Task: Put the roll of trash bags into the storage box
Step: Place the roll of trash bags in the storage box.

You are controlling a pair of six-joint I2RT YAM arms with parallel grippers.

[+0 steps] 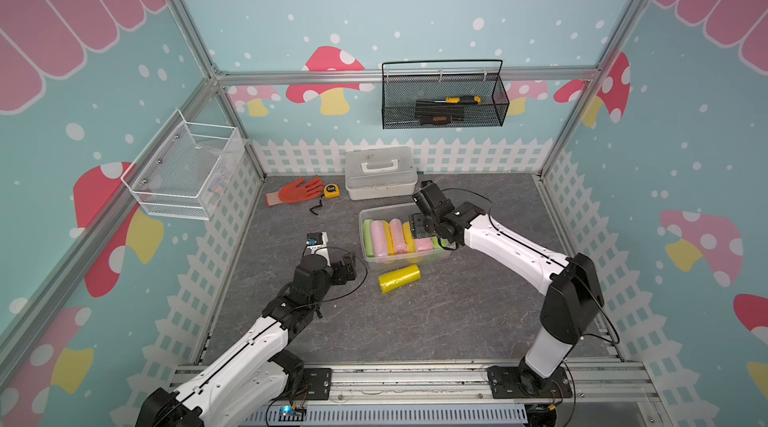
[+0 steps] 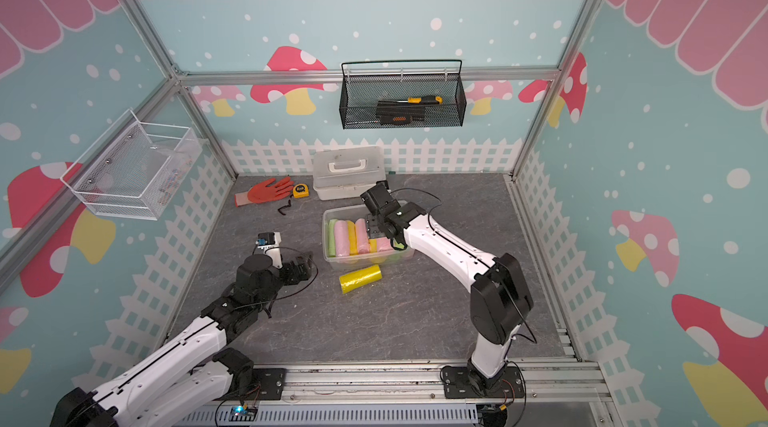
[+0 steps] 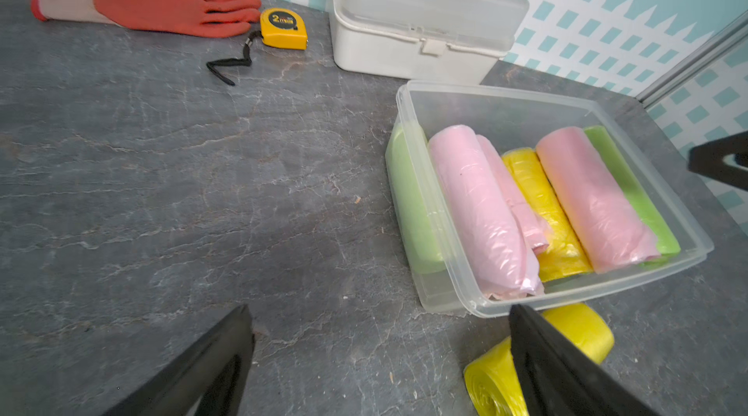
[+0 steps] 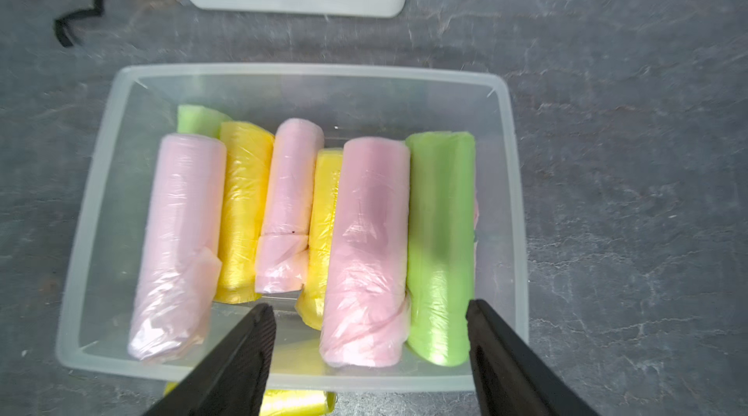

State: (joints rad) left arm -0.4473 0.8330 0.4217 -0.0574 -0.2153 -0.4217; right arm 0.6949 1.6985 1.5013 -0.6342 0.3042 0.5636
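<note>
Grey tabletop (image 1: 415,321), storage box (image 4: 303,68), yellow roll (image 1: 399,278), case (image 1: 380,173), glove (image 1: 297,191), tape measure (image 1: 331,190)

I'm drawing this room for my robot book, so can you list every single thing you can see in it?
clear rectangular plastic storage box: one, see-through, mid-table
trash-bag rolls inside it: seven countable; three pink, two yellow, two green
loose yellow roll of trash bags: one, on table beside box's near wall
white plastic case with translucent lid and handle: one, behind box
orange work glove: one, back left
yellow tape measure: one, black strap, beside glove
black wire mesh basket: one, back wall, holding two dark tools
white wire mesh basket: one, left wall, contents unclear
grey stone-look tabletop: one
left arm: one, white and black, jaws open near loose roll
right arm: one, white and black, jaws open above box
</note>
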